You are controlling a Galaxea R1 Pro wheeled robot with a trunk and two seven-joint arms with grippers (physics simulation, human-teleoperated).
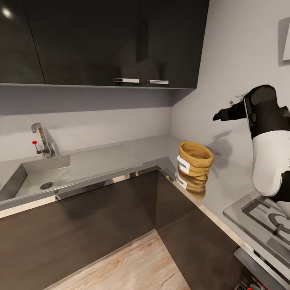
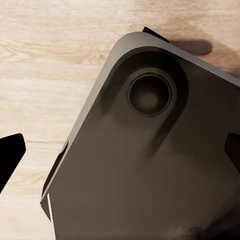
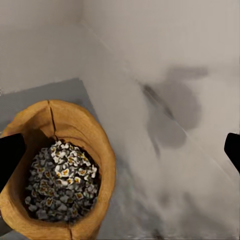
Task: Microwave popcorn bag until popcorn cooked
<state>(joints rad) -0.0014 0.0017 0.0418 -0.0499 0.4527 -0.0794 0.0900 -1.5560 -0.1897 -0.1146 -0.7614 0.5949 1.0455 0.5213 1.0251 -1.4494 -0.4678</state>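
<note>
Now | popcorn bag (image 1: 195, 160) on countertop (image 1: 100, 161) | right jaws (image 1: 218, 117) above, apart

1 popcorn bag (image 1: 195, 158), 1 sink (image 1: 24, 180), 1 faucet (image 1: 42, 139), 2 cabinet handles (image 1: 126, 80), 1 stove (image 1: 266, 219).

White right arm (image 1: 270, 161) with black joint, dark fingers (image 1: 219, 116).

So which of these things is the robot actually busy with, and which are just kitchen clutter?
Part of the job:
popcorn bag
countertop it stands on
right gripper, raised beside the bag

Just lying about:
sink
tap
stove
upper cabinets
</note>
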